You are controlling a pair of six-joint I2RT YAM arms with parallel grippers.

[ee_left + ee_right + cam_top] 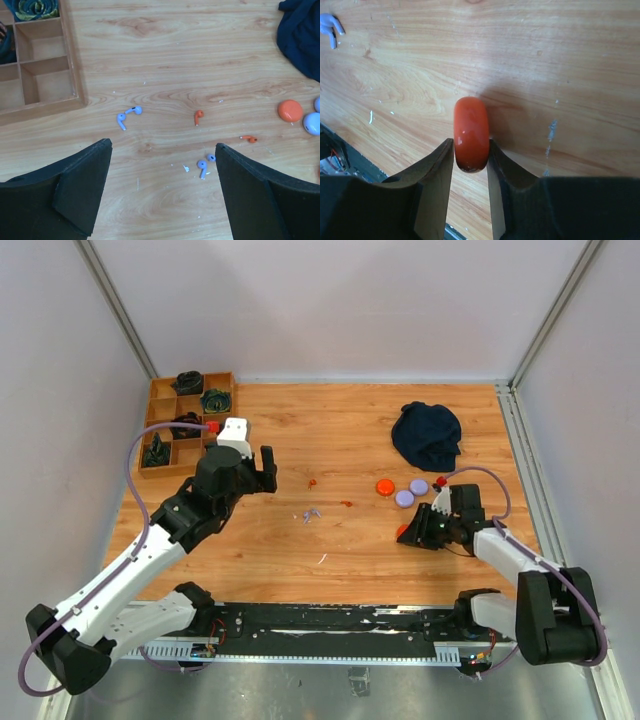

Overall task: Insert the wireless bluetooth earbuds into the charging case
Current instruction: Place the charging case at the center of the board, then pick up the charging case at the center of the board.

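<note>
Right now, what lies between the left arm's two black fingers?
In the left wrist view, a lilac earbud and a tiny lilac bit lie there, among white flecks.

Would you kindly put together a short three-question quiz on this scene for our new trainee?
1. True or false: the left gripper is shut.
2. What does the right gripper clamp? A) a lilac earbud B) an orange-red puck C) the dark cloth
3. Fill in: the left wrist view shows ___ orange-red earbuds lying on the table.
Key: 1 false; 2 B; 3 two.
</note>
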